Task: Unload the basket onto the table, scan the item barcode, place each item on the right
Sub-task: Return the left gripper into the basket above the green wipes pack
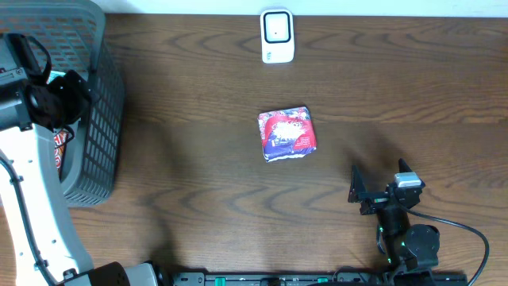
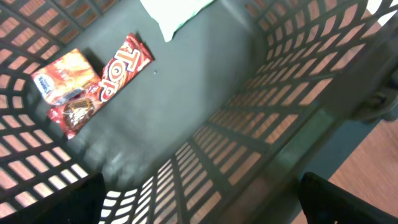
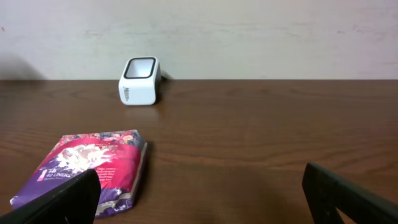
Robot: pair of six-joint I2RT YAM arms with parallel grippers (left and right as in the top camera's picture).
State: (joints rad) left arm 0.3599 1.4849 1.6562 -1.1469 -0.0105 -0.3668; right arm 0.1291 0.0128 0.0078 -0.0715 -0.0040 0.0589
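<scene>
- Nearest my right wrist lens is the right gripper (image 3: 200, 180). Its two dark fingers sit at the bottom corners of the frame, spread wide with nothing between them.
- The red and purple packet (image 3: 87, 168) lies flat on the table (image 1: 198, 95), just ahead of the left finger and not touching it.
- From above, the packet sits near the middle of the table, well apart from everything else.
- The white scanner (image 1: 277, 36) stands at 12 o'clock from the packet, near the far edge, with its dark-rimmed window facing up.
- The right gripper is at about 4 o'clock from the packet, low by the near edge, with a black cable (image 1: 468, 234) looping off beside its arm.
- The grey mesh basket (image 1: 99, 119) is at 9 o'clock from the packet, at the table's left end.
- The left gripper (image 2: 202, 193) hangs over the basket's inside. Its fingers are at the lower corners of my left wrist view, fully apart and holding nothing.
- On the basket floor I see a red TOP bar (image 2: 121, 68) touching an orange snack pack (image 2: 62, 78).
- A pale wrapper (image 2: 177, 15) lies apart from them at the frame's top edge.
</scene>
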